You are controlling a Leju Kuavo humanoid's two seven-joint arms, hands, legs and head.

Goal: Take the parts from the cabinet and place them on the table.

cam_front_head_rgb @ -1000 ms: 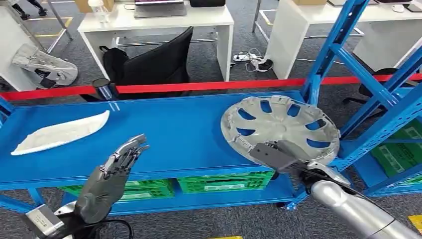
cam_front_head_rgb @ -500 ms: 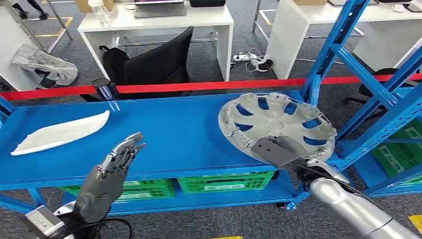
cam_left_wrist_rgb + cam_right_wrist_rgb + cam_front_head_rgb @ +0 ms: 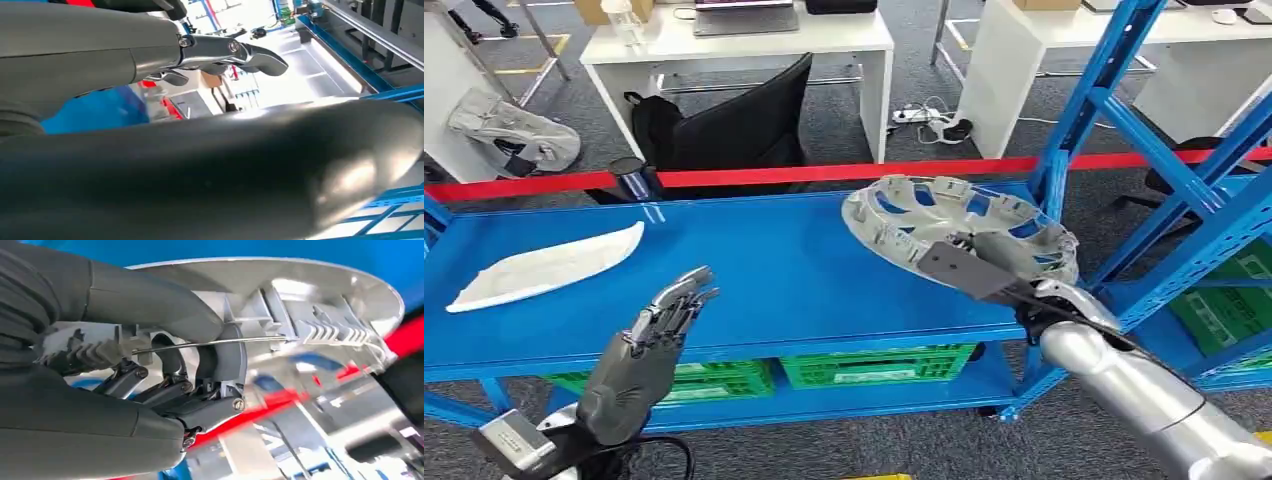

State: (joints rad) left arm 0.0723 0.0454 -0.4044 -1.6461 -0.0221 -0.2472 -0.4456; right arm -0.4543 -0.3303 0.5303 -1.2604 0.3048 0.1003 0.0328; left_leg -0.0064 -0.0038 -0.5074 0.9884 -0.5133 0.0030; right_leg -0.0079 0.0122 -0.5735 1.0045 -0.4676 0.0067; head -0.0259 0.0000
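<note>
Head view: silver hubcap, spoked with blue showing through its openings, held tilted above the right end of the blue table, its near rim gripped by the right hand. Right wrist view: right hand clamped on the hubcap, thick grey thumb over the rim and darker fingers curled underneath against the ribbed inner face and a thin wire ring; the grip is on the edge, not the hub. Hubcap's far rim reaches toward the red barrier tape; its right side sits near the blue rack upright, whether touching cannot be told. Left hand raised at the table's near edge, fingers straight, slightly apart, holding nothing. Left wrist view: left hand takes up most of the picture as blurred grey mass; one metal fingertip is clear, the rest hard to make out. White curved part lies flat at the table's left end, well apart from both hands. Broad bare blue surface lies between the white part and the hubcap. Green crates sit on the shelf below, partly cut off by the table's front edge. White desk and black chair stand beyond the tape.
</note>
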